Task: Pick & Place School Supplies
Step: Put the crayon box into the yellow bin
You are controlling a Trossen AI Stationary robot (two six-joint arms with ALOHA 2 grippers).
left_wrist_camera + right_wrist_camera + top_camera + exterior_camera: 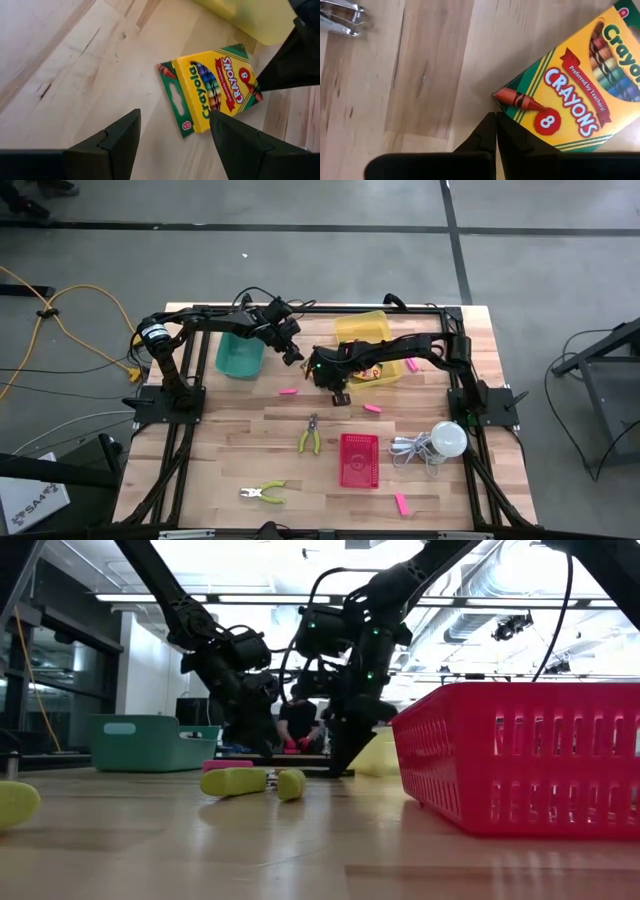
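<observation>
A yellow-and-green crayon box [210, 92] lies flat on the wooden table beside the yellow bin [362, 332]. My left gripper [172, 117] hovers above and short of it, open, touching nothing. My right gripper [496, 120] is shut, its tips at one short end of the same crayon box [575, 85]. In the high view the left gripper [293, 355] and right gripper [340, 392] stand close together mid-table. More colourful boxes [378, 372] lie in the yellow bin. Pink erasers [288, 392] [373, 408] [400, 502] lie loose on the table. My right gripper meets the crayon box at the corner of its short end [507, 102] with its shut fingers [280, 70], slanting down from above. The box lies flat on the table. Whether the tips press on it or only stand against its edge, I cannot tell.
A teal bin [240, 355] sits at the far left and a red basket [360, 460] nearer the front. Two yellow-handled pliers [312, 435] [262, 493] and a white bulb with coiled cord [445, 440] lie on the near half. A person sits in the room beyond [298, 720].
</observation>
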